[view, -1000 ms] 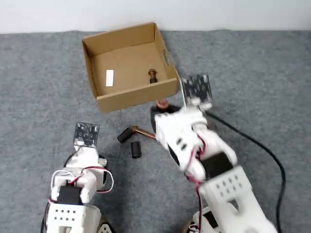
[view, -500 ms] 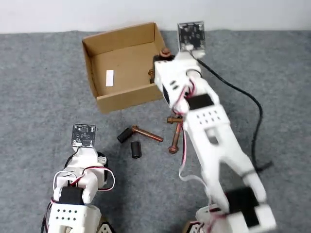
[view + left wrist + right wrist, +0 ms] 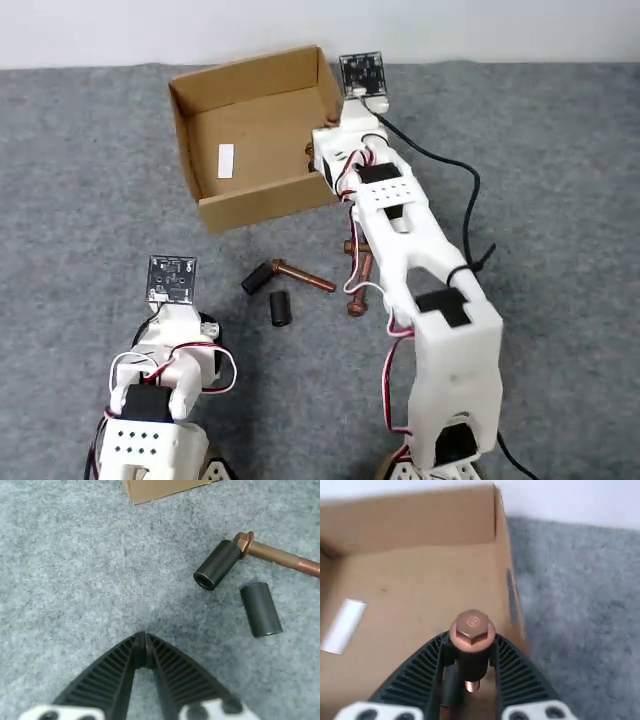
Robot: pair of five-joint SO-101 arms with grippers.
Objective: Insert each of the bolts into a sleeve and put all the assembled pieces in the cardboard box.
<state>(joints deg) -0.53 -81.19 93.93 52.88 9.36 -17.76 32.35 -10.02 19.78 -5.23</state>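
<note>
Sleeves (image 3: 217, 565) number two, both black and loose on the mat (image 3: 560, 150) in front of the cardboard box (image 3: 262, 205), beside three bare bolts (image 3: 305, 277); a fourth bolt (image 3: 471, 627) is clamped in the right gripper (image 3: 470, 640) over the box floor. A second ago that gripper hung outside the box's front wall, while the left gripper (image 3: 145, 642), pressed closed on nothing before the box, has not moved.

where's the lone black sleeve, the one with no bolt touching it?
High view: the lone sleeve lies on the grey carpet to the right of the left claw, beside the other sleeve and loose bolt, short of the cardboard box.
</note>
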